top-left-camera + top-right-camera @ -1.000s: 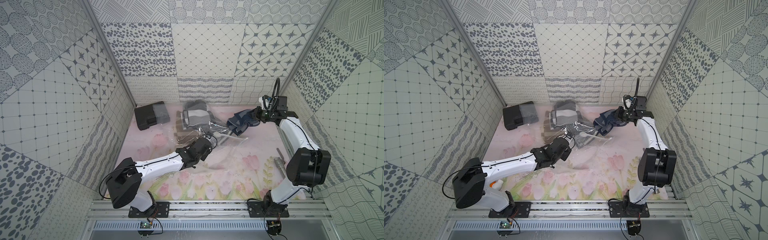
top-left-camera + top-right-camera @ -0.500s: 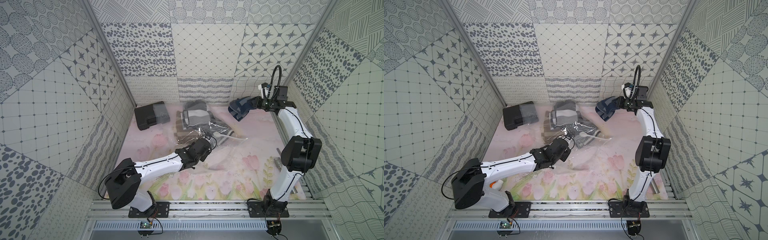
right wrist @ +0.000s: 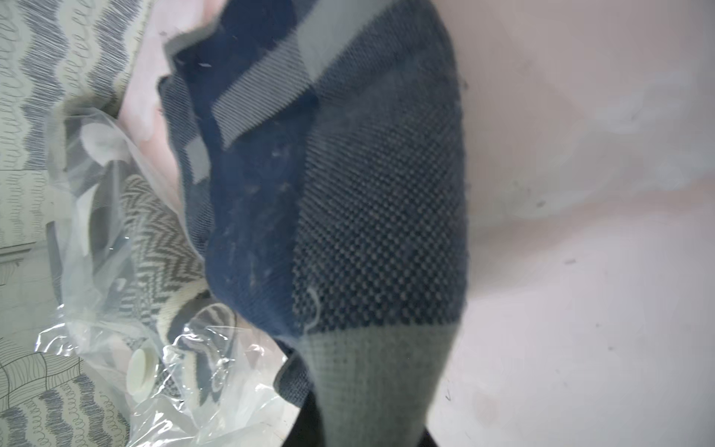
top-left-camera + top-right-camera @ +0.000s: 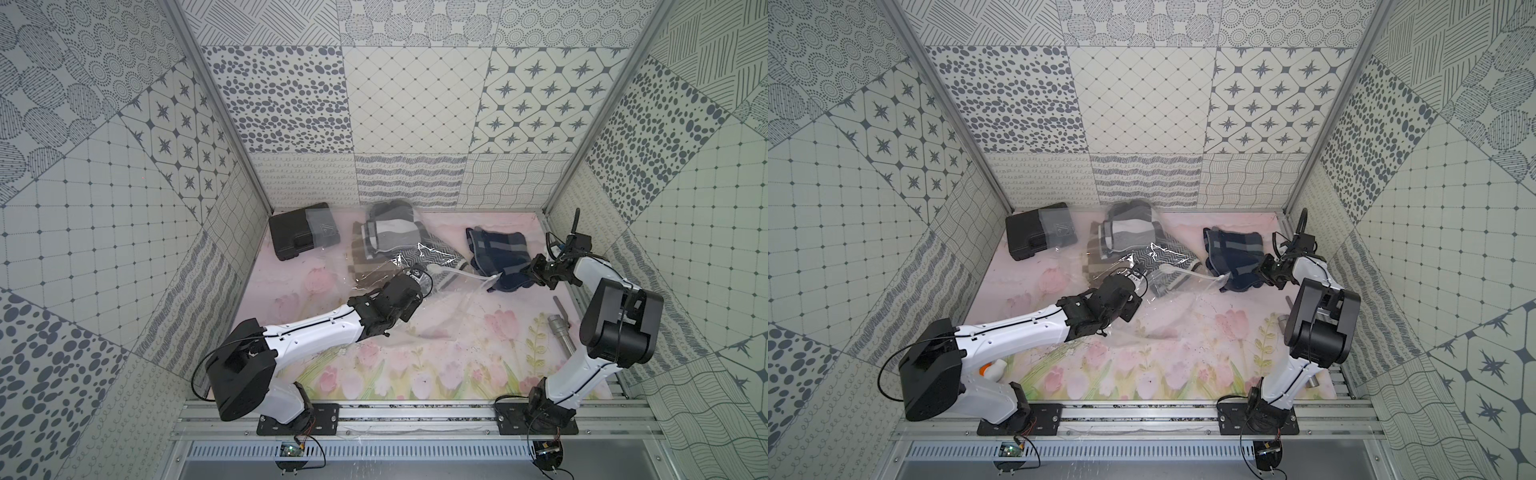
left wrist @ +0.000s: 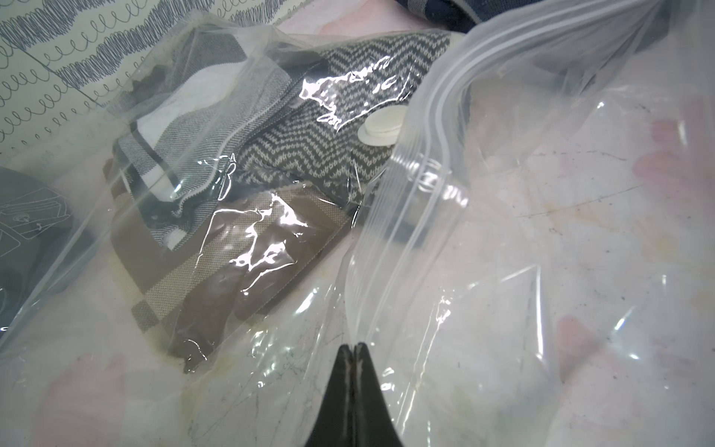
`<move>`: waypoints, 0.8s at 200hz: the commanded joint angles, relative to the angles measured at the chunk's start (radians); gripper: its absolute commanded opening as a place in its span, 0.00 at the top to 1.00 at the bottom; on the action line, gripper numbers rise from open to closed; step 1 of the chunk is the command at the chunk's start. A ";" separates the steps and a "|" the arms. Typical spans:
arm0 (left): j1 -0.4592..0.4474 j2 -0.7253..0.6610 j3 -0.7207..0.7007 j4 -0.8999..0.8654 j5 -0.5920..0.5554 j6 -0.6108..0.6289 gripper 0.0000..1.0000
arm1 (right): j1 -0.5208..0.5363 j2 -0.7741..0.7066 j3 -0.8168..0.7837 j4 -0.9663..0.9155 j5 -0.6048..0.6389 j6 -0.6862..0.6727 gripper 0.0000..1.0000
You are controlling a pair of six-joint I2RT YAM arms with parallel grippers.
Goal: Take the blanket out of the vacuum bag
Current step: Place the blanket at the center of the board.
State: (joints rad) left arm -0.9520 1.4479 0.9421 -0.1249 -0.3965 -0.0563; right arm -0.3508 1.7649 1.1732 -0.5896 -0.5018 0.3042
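A navy and grey blanket (image 4: 498,257) (image 4: 1235,259) lies crumpled on the table at the back right, outside the vacuum bag (image 4: 451,286) (image 4: 1179,286). My right gripper (image 4: 534,272) (image 4: 1264,270) is at its right edge. In the right wrist view the blanket's grey hem (image 3: 371,367) narrows into the jaws and hides them. My left gripper (image 5: 353,344) (image 4: 409,286) is shut on the bag's clear rim by the zip strip (image 5: 418,162). Folded striped (image 5: 182,116), zigzag (image 5: 309,143) and brown (image 5: 216,263) cloths sit inside the bag beside the white valve cap (image 5: 381,125).
A black case (image 4: 297,235) with a small clear pouch (image 4: 324,230) on it stands at the back left. A metal tool (image 4: 561,332) lies by the right wall near my right arm. A white and orange bottle (image 4: 992,370) shows under my left arm.
My right arm raised the navy blanket toward the back wall, then brought it down onto the table at the right. The left gripper stayed on the bag.
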 commanded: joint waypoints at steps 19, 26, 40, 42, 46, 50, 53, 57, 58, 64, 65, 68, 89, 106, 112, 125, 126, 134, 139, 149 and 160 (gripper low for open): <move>0.004 -0.057 0.019 -0.016 0.038 0.065 1.00 | -0.013 -0.080 -0.027 -0.048 0.173 -0.036 0.37; 0.003 -0.063 0.017 -0.018 0.037 0.068 1.00 | -0.014 -0.104 -0.031 -0.057 0.226 -0.051 0.29; 0.005 -0.076 0.013 -0.025 0.034 0.075 1.00 | -0.004 -0.160 -0.036 -0.079 0.351 -0.092 0.12; 0.004 -0.078 0.012 -0.028 0.034 0.076 1.00 | -0.004 -0.169 -0.036 -0.083 0.366 -0.096 0.10; 0.005 -0.080 0.013 -0.033 0.034 0.079 1.00 | -0.004 -0.187 -0.038 -0.084 0.390 -0.103 0.06; 0.005 -0.085 0.013 -0.038 0.036 0.081 1.00 | -0.002 -0.207 -0.042 -0.085 0.413 -0.107 0.02; 0.005 -0.086 0.014 -0.044 0.036 0.082 1.00 | -0.002 -0.223 -0.044 -0.085 0.427 -0.109 0.01; 0.004 -0.089 0.017 -0.055 0.037 0.082 1.00 | 0.000 -0.244 -0.047 -0.084 0.442 -0.112 0.01; 0.005 -0.090 0.017 -0.059 0.036 0.082 1.00 | 0.000 -0.250 -0.048 -0.084 0.444 -0.112 0.01; 0.005 -0.095 0.021 -0.077 0.032 0.082 1.00 | 0.005 -0.285 -0.055 -0.078 0.455 -0.113 0.01; 0.004 -0.096 0.023 -0.081 0.031 0.081 1.00 | 0.006 -0.292 -0.056 -0.076 0.457 -0.113 0.01; 0.005 -0.100 0.025 -0.094 0.029 0.080 1.00 | 0.010 -0.310 -0.061 -0.069 0.464 -0.112 0.01; 0.003 -0.142 0.032 -0.176 0.017 0.061 1.00 | 0.065 -0.422 -0.086 -0.018 0.398 -0.097 0.01; -0.003 -0.215 0.030 -0.229 0.018 0.044 1.00 | 0.106 -0.439 -0.129 0.071 0.189 -0.016 0.01; -0.005 -0.247 0.027 -0.236 0.019 0.036 1.00 | 0.123 -0.419 -0.136 0.089 0.140 0.008 0.01; -0.008 -0.313 0.036 -0.269 0.007 0.022 1.00 | 0.160 -0.358 -0.143 0.123 0.090 0.039 0.01; -0.009 -0.316 0.037 -0.273 0.005 0.021 1.00 | 0.162 -0.354 -0.143 0.126 0.087 0.041 0.01; -0.013 -0.347 0.055 -0.307 -0.016 0.019 1.00 | 0.169 -0.320 -0.153 0.159 0.075 0.065 0.01; -0.015 -0.363 0.066 -0.316 -0.030 0.021 1.00 | 0.169 -0.297 -0.160 0.186 0.069 0.080 0.01; -0.018 -0.384 0.090 -0.375 -0.065 0.029 1.00 | 0.165 -0.249 -0.155 0.222 0.074 0.106 0.01; -0.017 -0.393 0.110 -0.406 -0.099 0.047 1.00 | 0.155 -0.171 -0.106 0.219 0.054 0.116 0.01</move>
State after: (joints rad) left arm -0.9623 1.1309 0.9916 -0.3523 -0.3832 -0.0162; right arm -0.1799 1.4700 1.0389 -0.4622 -0.3740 0.3389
